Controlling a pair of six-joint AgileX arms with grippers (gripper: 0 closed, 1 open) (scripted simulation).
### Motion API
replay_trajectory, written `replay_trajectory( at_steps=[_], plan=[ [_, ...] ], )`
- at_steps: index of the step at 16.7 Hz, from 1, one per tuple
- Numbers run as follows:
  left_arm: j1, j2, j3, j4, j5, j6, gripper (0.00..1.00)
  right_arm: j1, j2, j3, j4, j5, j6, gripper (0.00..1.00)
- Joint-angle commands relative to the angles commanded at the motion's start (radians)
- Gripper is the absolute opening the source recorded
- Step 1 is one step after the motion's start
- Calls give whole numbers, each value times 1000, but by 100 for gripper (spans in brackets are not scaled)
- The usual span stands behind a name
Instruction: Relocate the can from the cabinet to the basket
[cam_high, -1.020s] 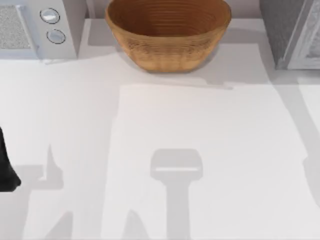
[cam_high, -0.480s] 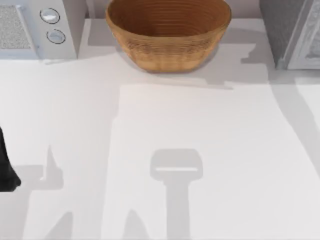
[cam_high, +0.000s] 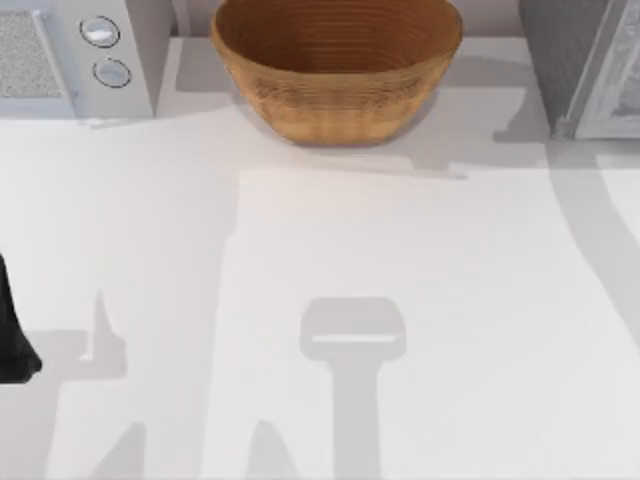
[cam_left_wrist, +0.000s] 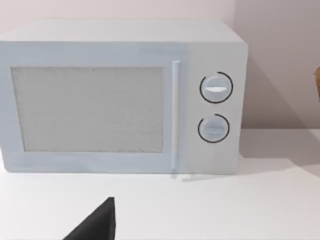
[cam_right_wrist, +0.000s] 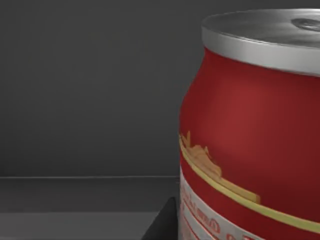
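Change: your right arm's shadow on the tabletop (cam_high: 450, 300) has slid toward the cabinet (cam_high: 560, 60).
Can (cam_right_wrist: 250, 130): inside, right before your right pincer.
Grip: can't tell.
Basket (cam_high: 337, 70): waiting, empty.

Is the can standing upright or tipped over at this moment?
Upright. In the right wrist view the can has its silver top facing up and its red side running straight down, against the dark grey walls of the cabinet.
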Motion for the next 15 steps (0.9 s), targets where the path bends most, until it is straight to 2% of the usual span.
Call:
replay_trajectory(
  at_steps=[5, 15],
  plan=[
    [0, 0, 0, 0, 0, 0, 100, -39, -273, -421, 130, -49, -2, 0],
    [0, 0, 0, 0, 0, 0, 100, -149, -984, -1605, 458, -175, -11, 0]
  ],
)
